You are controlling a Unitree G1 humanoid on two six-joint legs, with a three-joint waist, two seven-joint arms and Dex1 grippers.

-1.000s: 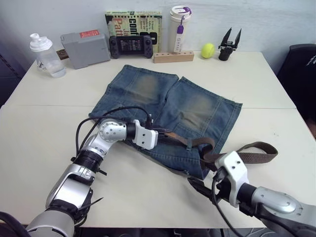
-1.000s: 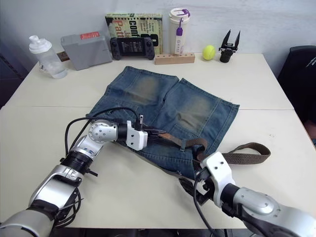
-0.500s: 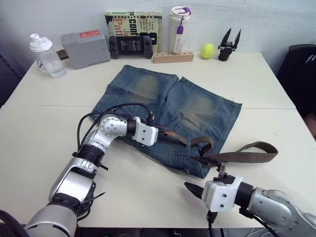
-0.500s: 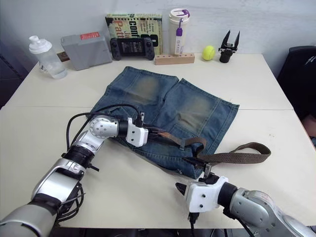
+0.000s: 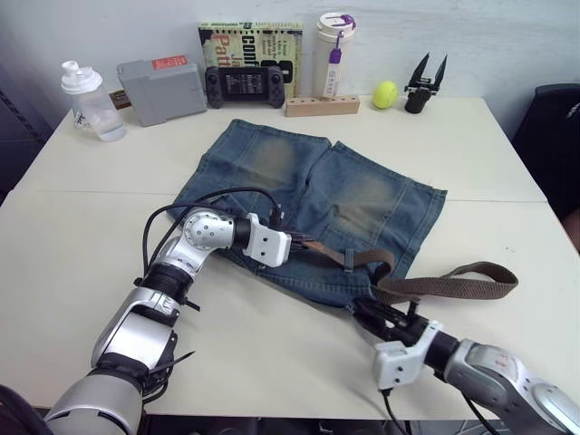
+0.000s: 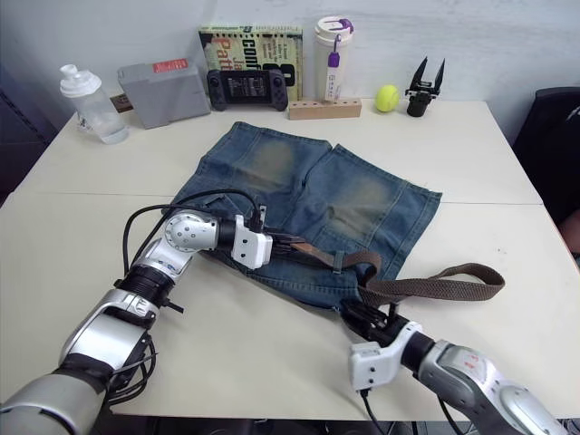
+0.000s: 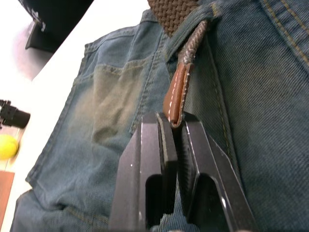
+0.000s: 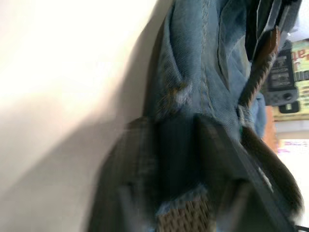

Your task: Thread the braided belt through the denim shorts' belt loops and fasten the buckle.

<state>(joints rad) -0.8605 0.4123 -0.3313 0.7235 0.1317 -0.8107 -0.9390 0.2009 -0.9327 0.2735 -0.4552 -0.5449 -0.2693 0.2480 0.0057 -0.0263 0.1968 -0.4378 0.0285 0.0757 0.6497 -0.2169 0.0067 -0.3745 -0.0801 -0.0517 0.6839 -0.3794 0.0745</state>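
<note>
The braided belt point(image 5: 426, 288) lies across the near edge of the denim shorts point(image 5: 308, 204), which are spread flat in the middle of the desk point(image 5: 82, 263), legs pointing to the far side. The left gripper point(image 7: 175, 126) sits on the waistband at the left, jaws pressed together on the belt's tan leather tip point(image 7: 175, 94), and from there the strap runs right under a belt loop point(image 5: 348, 262). Past that loop the belt rises in a small hump, then sweeps out over the bare desk to the right, folds back in a long flat loop and returns toward the shorts' near right corner. There sits the right gripper point(image 5: 385, 315), low on the desk, jaws spread either side of the denim edge, with woven strap showing just between them in the wrist view; whether they touch it, I cannot tell. Along the far edge stand a clear bottle point(image 5: 88, 100), a grey box point(image 5: 163, 88), a game controller point(image 5: 246, 84), a book point(image 5: 251, 43), a white tumbler point(image 5: 334, 50), a wooden block point(image 5: 322, 106), a yellow ball point(image 5: 385, 93) and a black spare gripper point(image 5: 426, 82).
</note>
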